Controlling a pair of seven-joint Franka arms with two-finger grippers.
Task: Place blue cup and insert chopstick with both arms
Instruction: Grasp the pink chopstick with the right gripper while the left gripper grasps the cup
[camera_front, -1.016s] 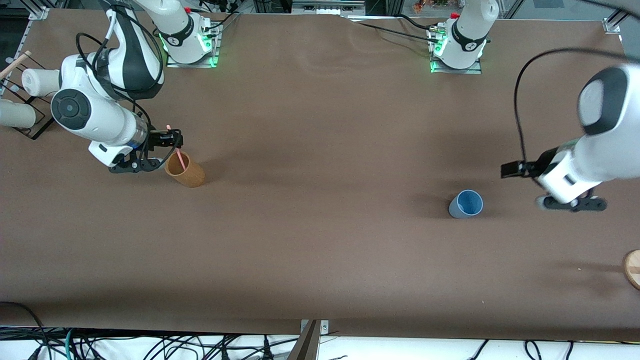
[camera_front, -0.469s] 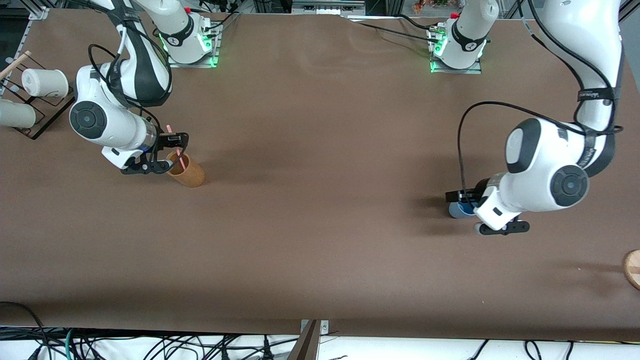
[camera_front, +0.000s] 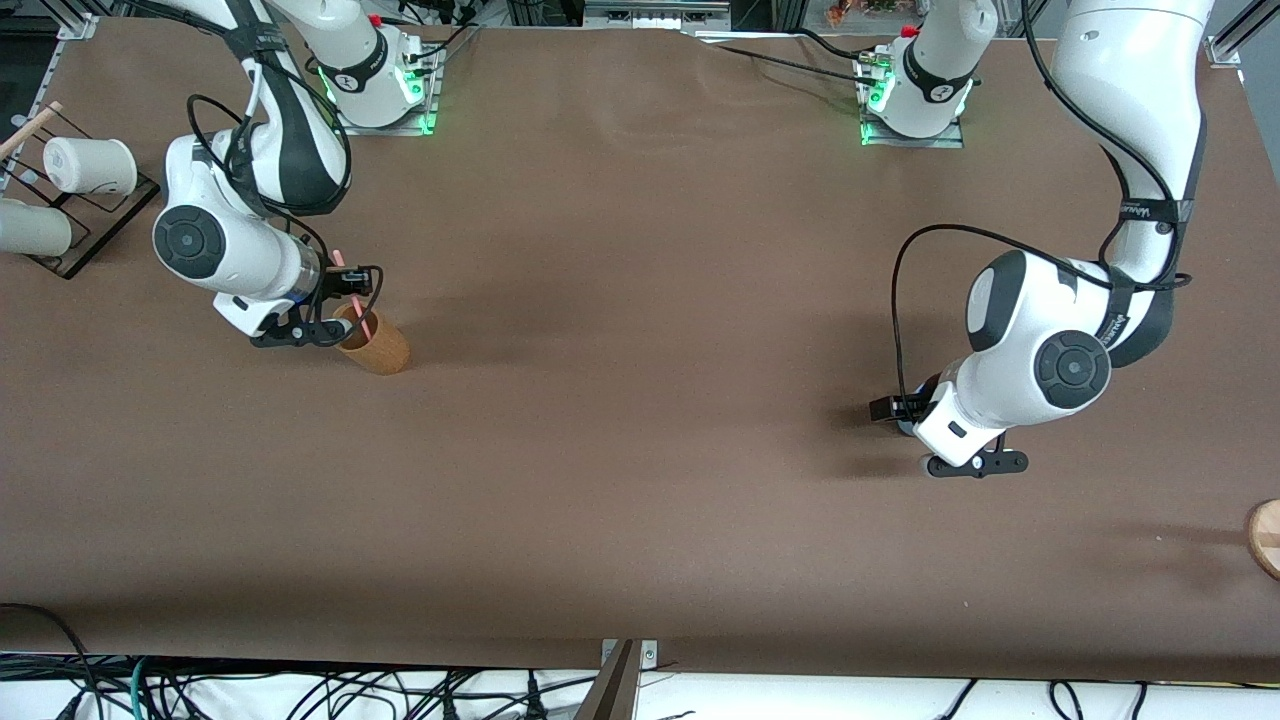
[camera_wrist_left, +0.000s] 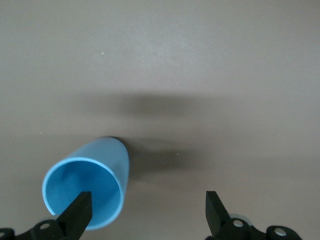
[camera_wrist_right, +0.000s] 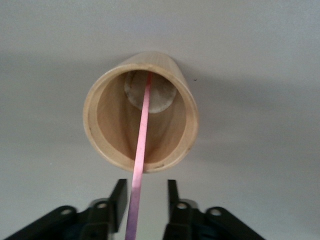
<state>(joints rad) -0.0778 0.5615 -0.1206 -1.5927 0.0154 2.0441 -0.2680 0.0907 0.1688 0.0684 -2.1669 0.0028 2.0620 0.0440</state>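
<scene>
Your left gripper hangs low over the blue cup, fingers spread wide, one fingertip over the cup's open mouth, the other out over bare table. The cup stands upright toward the left arm's end, with open brown surface all round it. Your right gripper sits just above the tan wooden cup; the pink chopstick rises out of that cup between its fingers, which stand a little apart from the stick on each side, not clamped. A rack with white cups lies at the table edge nearby.
</scene>
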